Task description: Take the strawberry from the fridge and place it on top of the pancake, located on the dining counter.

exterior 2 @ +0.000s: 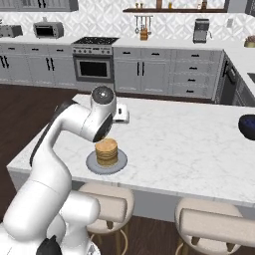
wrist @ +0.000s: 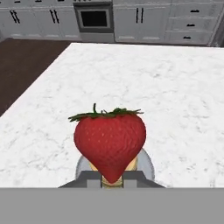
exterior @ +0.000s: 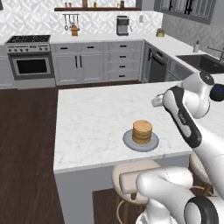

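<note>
A: Where are we in the task?

B: On the carry. Our gripper [wrist: 112, 177] is clamped on the strawberry [wrist: 110, 142], and the pancake [wrist: 132, 165] on its grey plate [wrist: 146, 165] peeks out directly beyond the berry, on the dining counter [wrist: 175, 100].

A: And next?

B: We judge 1 move remains: lower until the berry rests on the stack's top, centred, then part the jaws.

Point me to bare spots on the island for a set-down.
The dining counter is bare marble between the pancake and the black bowl, and along its far edge facing the oven. Crowded only at the pancake's plate, where the gripper holds the strawberry.
</note>
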You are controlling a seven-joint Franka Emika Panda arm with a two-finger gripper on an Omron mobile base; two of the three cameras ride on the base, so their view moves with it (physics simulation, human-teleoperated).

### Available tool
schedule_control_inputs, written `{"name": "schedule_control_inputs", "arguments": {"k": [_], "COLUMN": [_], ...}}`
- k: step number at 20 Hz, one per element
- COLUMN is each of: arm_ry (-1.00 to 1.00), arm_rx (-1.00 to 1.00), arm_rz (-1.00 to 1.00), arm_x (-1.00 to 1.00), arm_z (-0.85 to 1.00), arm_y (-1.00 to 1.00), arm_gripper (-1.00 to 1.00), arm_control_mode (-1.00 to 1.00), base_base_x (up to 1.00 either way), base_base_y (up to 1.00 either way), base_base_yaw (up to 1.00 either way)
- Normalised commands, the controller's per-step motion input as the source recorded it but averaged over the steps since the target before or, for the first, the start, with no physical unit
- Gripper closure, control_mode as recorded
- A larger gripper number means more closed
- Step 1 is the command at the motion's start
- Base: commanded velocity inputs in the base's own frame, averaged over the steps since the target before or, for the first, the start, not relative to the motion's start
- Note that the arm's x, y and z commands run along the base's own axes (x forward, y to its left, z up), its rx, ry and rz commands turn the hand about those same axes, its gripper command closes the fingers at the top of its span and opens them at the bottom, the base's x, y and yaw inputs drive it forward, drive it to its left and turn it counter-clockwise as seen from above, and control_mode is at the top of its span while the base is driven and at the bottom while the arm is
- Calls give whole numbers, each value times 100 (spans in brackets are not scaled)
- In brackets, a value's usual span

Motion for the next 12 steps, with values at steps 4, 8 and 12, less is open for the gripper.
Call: {"name": "schedule_control_inputs", "arguments": {"k": [4, 8, 12], "arm_ry": [13, 5, 0], "arm_rx": [-6, -11, -5], "arm_rz": [48, 54, 51], "arm_x": [31, 15, 8], "arm_z": [-51, -45, -32], "arm_y": [-37, -7, 0], "arm_gripper": [100, 100, 100], "arm_control_mode": [-100, -100, -100], "base_base_x": [0, 0, 0], "base_base_y": [0, 0, 0], "base_base_yaw": [0, 0, 0]}}
